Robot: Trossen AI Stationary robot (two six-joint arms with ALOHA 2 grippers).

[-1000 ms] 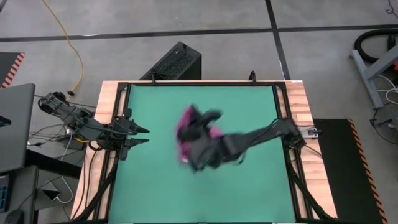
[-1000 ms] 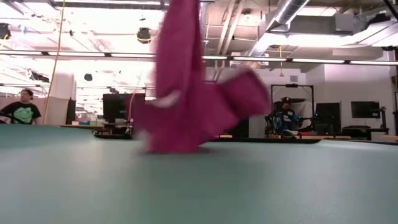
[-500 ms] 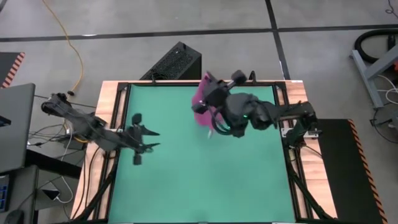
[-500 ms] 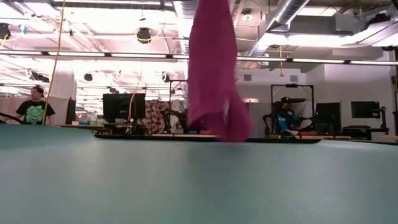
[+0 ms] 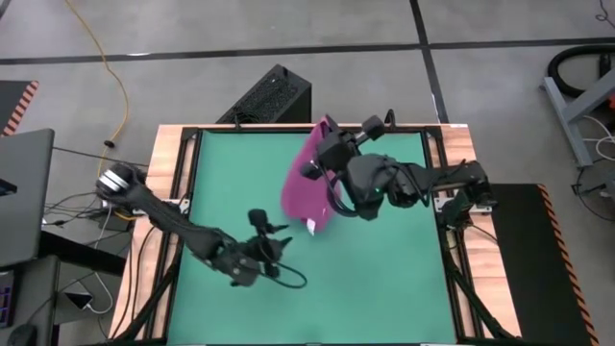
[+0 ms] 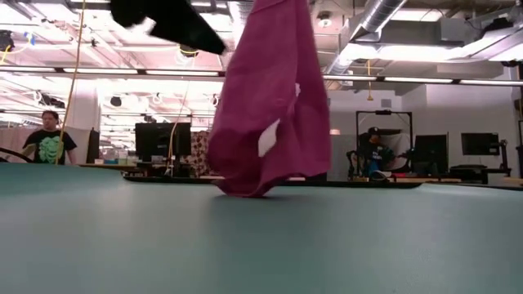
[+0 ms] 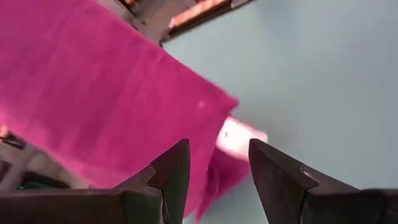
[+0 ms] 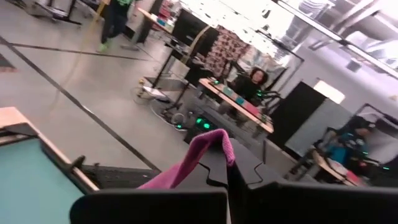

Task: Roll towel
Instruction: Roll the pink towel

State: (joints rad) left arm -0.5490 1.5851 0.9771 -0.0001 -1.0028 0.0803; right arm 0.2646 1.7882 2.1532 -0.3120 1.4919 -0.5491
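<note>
Hanging from the closed right gripper (image 5: pixel 332 152) above the far half of the green table (image 5: pixel 384 279), one magenta towel (image 5: pixel 307 183) drooped until its lowest fold touched the mat, a single white tag (image 6: pixel 268 139) showing but no writing readable on it. One left gripper (image 7: pixel 214 171) hovered just beside the cloth, fingers parted and empty; two people (image 6: pixel 49 145) sat blurred in the room behind

Bright ceiling strip lights (image 6: pixel 163 72) glare in the low view; wrist views show motion blur.
</note>
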